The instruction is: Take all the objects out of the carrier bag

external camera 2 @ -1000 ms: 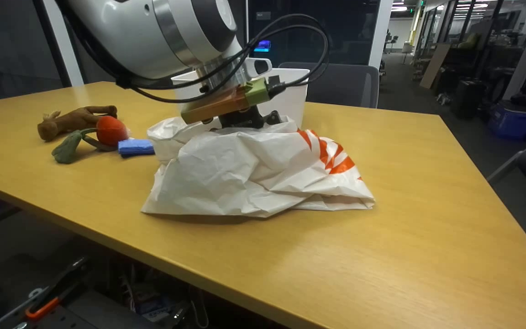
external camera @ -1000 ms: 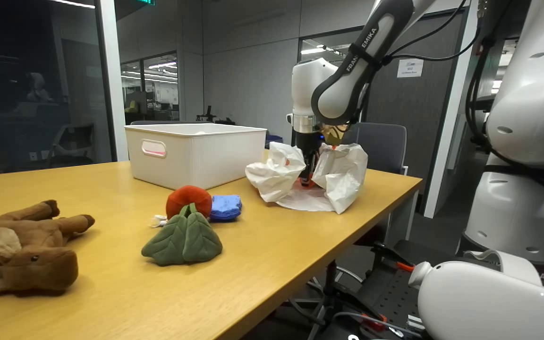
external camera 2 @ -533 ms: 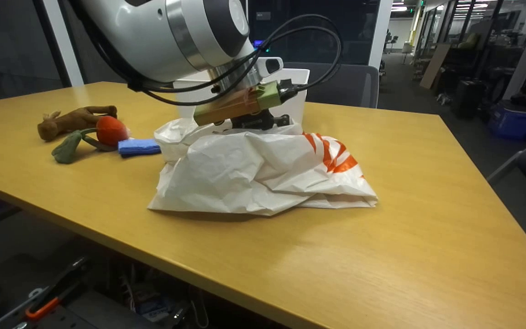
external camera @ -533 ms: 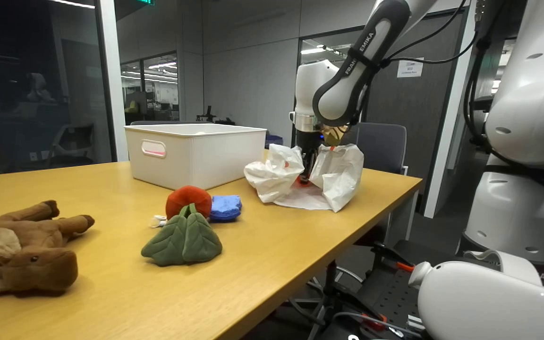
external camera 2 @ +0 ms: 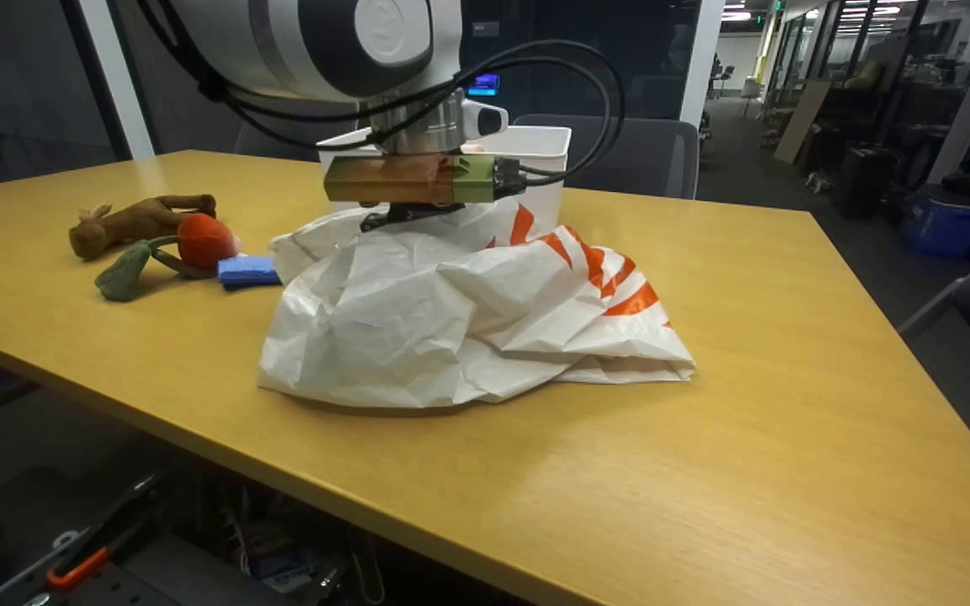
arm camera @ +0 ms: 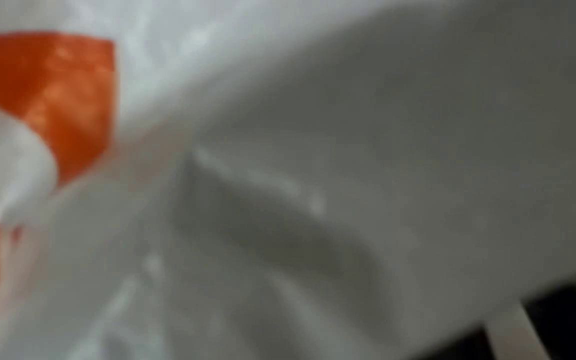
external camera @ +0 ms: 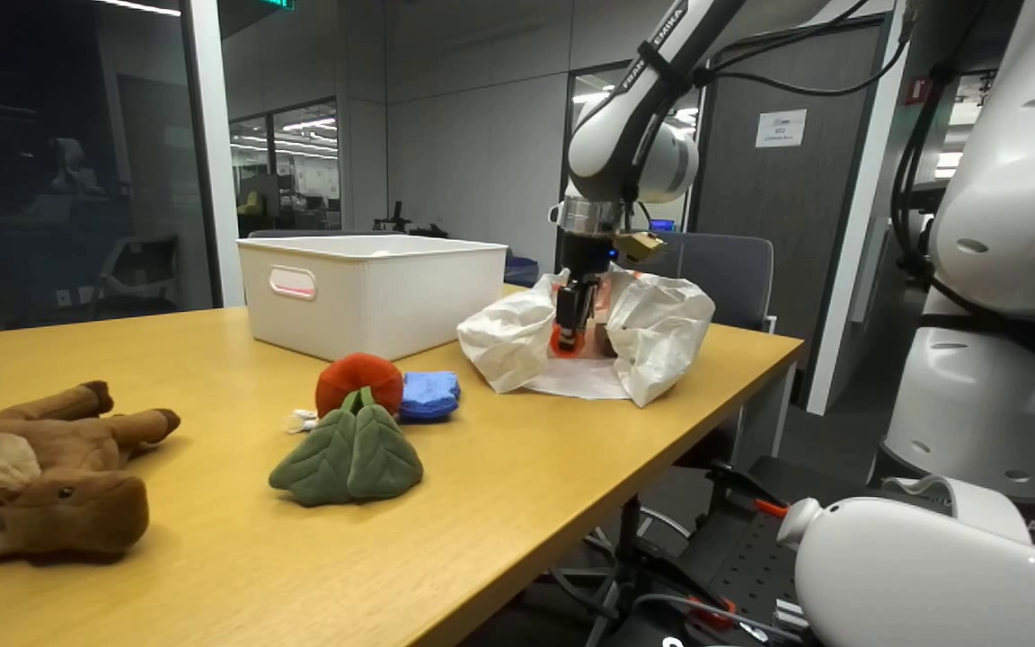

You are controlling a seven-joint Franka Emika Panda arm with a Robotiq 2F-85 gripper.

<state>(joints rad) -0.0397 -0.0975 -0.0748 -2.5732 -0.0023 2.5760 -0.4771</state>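
The crumpled white carrier bag (external camera 2: 468, 320) gapes; red ball (external camera: 358, 381), green leaves (external camera: 372, 458) and blue cloth (external camera: 430, 395) lie grouped outside.

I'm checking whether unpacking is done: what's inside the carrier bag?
Through the mouth of the carrier bag, an exterior view shows the hand with something red at its tips and something dark beside; neither can be identified. Bag folds cover the rest.

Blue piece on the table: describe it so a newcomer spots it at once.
On the yellow table, find the big white bin in an exterior view. Nearer the camera, between the red round thing and the crumpled white carrier bag, lies the blue piece. It is small and slab-like, the only blue one among those neighbours.
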